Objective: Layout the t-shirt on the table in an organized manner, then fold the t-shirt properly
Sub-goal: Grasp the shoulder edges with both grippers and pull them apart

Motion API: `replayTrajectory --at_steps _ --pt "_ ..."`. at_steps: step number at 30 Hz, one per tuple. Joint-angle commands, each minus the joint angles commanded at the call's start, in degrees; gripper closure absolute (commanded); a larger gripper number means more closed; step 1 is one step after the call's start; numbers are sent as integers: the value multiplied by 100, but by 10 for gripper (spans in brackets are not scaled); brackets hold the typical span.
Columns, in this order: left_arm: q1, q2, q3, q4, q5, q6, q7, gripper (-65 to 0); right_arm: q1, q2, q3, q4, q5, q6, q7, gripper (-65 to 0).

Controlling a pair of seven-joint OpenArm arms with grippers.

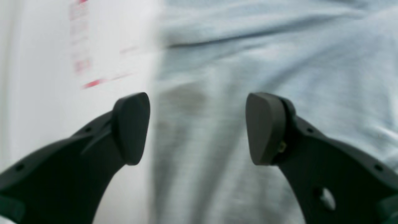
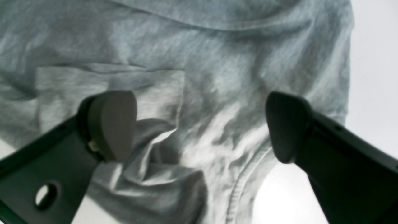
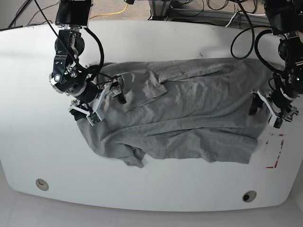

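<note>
Glossy white table (image 3: 151, 189) under t-shirt (image 3: 189, 113)

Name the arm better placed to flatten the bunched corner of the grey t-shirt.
Right. The right gripper hangs open directly over the crumpled folds of the heather-grey cotton t-shirt, while the left gripper, also open, sits at the shirt's opposite, smoother edge beside the glossy white table.

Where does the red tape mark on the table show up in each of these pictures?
Left wrist: red tape, blurred, upper left, beside the left gripper.
Right wrist: not in it.
Base: lower right, just off the t-shirt's corner.
Shared landmark: the t-shirt's edge against the white table.
</note>
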Motion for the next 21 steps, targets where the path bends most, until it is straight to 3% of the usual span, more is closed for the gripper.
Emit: replayTrajectory --at_steps 7,14,18,21 --pt "475 0 0 -167 0 0 -9 -446 -97 -88 18 -378 9 9 35 -618" --pt "677 -44 0 -721 18 0 -9 -444 -97 -88 0 -1169 9 26 519 -477" --pt "774 -44 0 -1037 18 9 -9 -444 -97 -53 26 -1820 -18 440 826 -426" --pt "835 -44 0 -1222 18 9 -9 -444 -105 -35 26 -2101 -35 470 914 -387"
